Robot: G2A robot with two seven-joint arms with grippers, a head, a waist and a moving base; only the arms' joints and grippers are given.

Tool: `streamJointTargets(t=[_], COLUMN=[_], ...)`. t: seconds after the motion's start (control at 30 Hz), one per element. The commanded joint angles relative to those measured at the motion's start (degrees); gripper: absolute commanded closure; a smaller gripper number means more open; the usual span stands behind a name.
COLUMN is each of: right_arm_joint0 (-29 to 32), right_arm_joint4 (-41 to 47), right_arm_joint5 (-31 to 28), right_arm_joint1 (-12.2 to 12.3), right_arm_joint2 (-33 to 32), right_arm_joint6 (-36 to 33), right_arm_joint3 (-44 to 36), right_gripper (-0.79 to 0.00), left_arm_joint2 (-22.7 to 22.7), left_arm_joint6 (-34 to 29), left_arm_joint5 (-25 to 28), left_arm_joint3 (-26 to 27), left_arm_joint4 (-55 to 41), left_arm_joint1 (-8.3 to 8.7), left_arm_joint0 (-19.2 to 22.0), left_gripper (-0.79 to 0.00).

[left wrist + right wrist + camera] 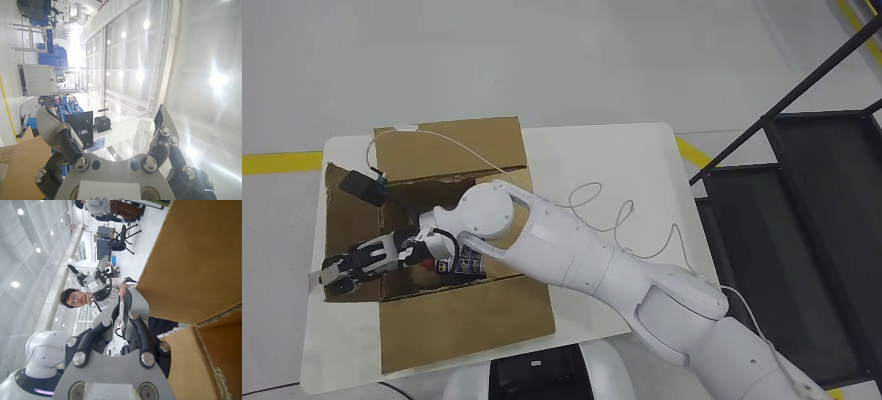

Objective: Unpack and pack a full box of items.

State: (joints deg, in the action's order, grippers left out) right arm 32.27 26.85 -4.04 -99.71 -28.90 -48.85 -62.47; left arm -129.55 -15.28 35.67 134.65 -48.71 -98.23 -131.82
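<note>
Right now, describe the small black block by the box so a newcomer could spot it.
On the white table, find the open cardboard box that a white arm reaches into. The small black block is at the far-left corner of its opening. Unlike the brown flaps and white arm around it, it is black and boxy, and a thin white cable ends at it.

Grey floor [542,60], yellow floor line [282,161], white table [592,150], black metal steps [822,190], bright ceiling lights [145,24]
</note>
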Motion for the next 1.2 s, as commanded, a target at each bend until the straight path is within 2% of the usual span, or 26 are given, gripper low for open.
streamJointTargets(t=[0.0,0.23,0.63,0.9,1.17], right_arm_joint0=[0.34,1.05,-0.89,-2.97,-6.96], right_arm_joint4=[0.89,3.68,6.05,1.94,-2.83], right_arm_joint5=[0.88,0.14,6.73,11.84,18.83], right_arm_joint1=[-0.44,-2.52,-6.34,-8.20,-11.65], right_arm_joint2=[-0.16,-0.06,0.12,1.90,5.78], right_arm_joint6=[1.22,4.14,8.77,9.27,8.28], right_arm_joint3=[1.02,5.25,11.81,12.62,14.68], right_gripper=[0.000,0.000,0.000,0.000,0.000], left_arm_joint2=[0.00,0.00,0.00,0.00,0.00], left_arm_joint6=[0.00,0.00,0.00,0.00,0.00], left_arm_joint5=[0.00,0.00,0.00,0.00,0.00], left_arm_joint3=[0.00,0.00,0.00,0.00,0.00], left_arm_joint4=[0.00,0.00,0.00,0.00,0.00], left_arm_joint1=[0.00,0.00,0.00,0.00,0.00], left_arm_joint0=[0.00,0.00,0.00,0.00,0.00], left_gripper=[-0.785,-0.785,-0.785,-0.785,-0.785])
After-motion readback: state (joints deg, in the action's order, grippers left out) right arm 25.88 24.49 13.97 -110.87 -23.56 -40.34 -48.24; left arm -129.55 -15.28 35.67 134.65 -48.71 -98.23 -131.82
